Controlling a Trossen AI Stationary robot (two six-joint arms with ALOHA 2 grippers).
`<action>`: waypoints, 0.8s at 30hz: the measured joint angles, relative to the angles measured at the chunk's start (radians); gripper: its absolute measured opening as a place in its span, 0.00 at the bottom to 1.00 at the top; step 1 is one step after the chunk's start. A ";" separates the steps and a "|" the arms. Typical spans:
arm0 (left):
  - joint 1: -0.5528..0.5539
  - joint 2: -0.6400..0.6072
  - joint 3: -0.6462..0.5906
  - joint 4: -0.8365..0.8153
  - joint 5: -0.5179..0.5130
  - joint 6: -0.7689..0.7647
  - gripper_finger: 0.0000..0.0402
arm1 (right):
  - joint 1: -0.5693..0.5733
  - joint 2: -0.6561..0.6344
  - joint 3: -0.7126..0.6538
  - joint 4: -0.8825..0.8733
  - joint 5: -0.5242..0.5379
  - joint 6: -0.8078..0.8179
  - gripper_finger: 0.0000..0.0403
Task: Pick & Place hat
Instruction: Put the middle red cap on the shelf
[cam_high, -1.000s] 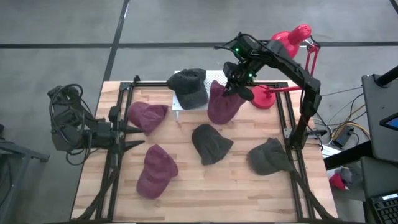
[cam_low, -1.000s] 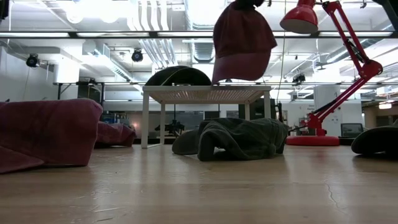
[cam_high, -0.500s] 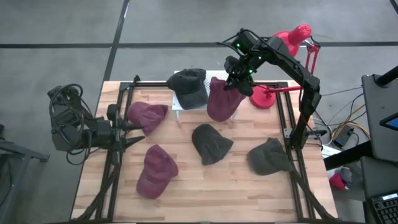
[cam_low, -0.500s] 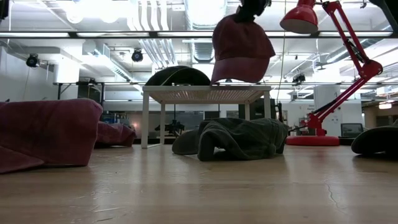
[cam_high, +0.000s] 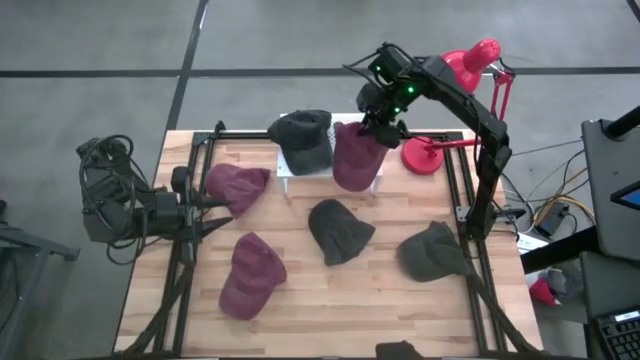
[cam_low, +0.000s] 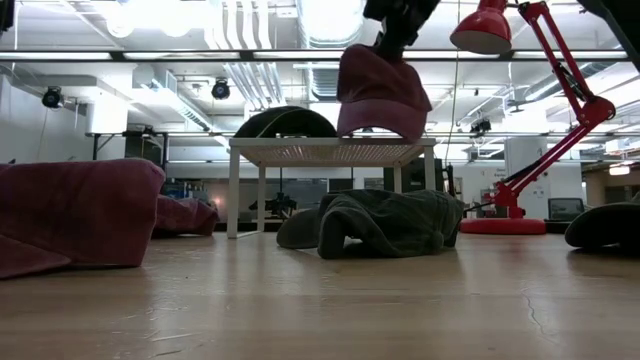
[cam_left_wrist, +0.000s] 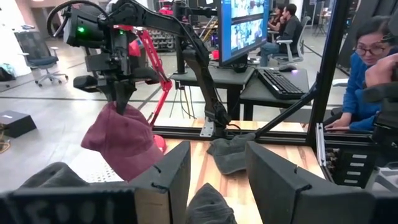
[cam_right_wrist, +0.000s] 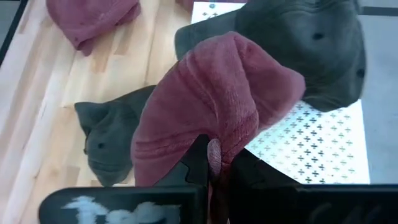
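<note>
My right gripper (cam_high: 382, 128) hangs over the far side of the table, shut on a maroon cap (cam_high: 355, 160). The cap (cam_low: 380, 95) hangs below it over the right end of a small white perforated stand (cam_low: 330, 152). Its lower rim is level with the stand's top. A dark grey cap (cam_high: 305, 140) lies on the left part of the stand (cam_right_wrist: 311, 143). My left gripper (cam_high: 213, 217) waits open at the table's left edge, beside another maroon cap (cam_high: 238, 187). My right gripper pinches a fold of cloth at the top of the maroon cap's crown (cam_right_wrist: 214, 146) between its two fingers, coming from above and pointing down. The cap (cam_left_wrist: 124, 140) hangs below the fingers, and its lower rim (cam_low: 385, 133) reaches the stand's top.
A second maroon cap (cam_high: 250, 275) lies near the table's near left. Two grey caps (cam_high: 340, 230) (cam_high: 435, 252) lie in the middle and at the right. A red desk lamp (cam_high: 425, 155) stands at the far right, close to the right arm. People sit at desks beyond the table.
My right gripper has come down and drifted slightly toward the far edge, still shut on the maroon cap. The cap has sunk only a little, its lower rim still about level with the stand's top.
</note>
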 joint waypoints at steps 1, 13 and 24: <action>0.000 0.000 0.000 0.000 -0.004 0.000 0.38 | -0.006 0.000 0.000 0.005 0.001 0.000 0.04; 0.000 0.000 0.000 0.000 -0.014 -0.001 0.38 | -0.045 0.000 0.000 0.060 0.063 0.012 0.04; 0.000 0.000 0.000 0.000 -0.015 -0.001 0.38 | -0.049 0.022 0.000 0.105 0.112 0.012 0.05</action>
